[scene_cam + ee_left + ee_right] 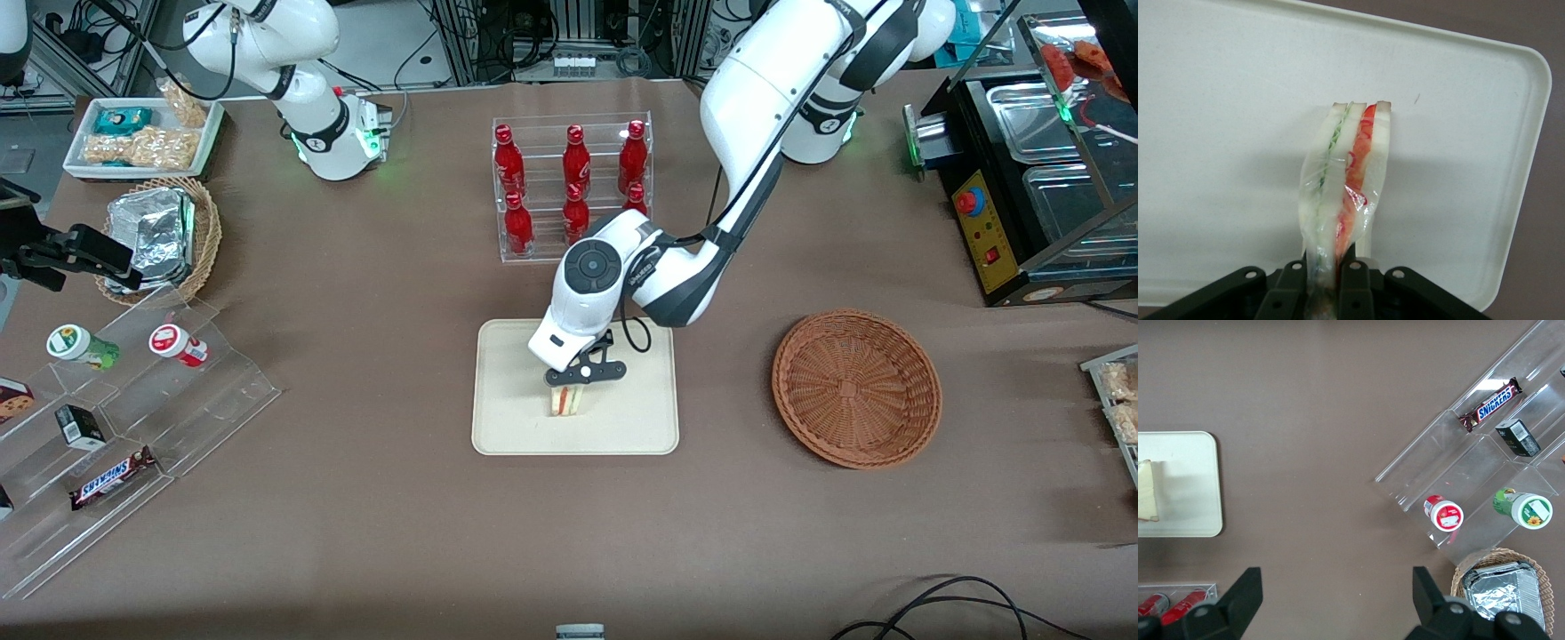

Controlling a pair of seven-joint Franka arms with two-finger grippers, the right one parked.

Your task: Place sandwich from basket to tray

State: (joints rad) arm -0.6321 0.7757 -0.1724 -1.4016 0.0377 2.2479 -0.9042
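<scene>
Sandwich (566,401), wrapped in clear film, stands upright on the tray (507,427), clamped between the fingers of the hand (569,388). Basket (856,388) sits on the worktop (356,498), toward the working arm's end.

The gripper (1328,280) hung over the tray (1485,133), its two black fingers (1355,283) pinched on one end of the sandwich (1345,180). The sandwich stood on edge, wrapped in clear film, with green and red filling between pale bread layers.
</scene>
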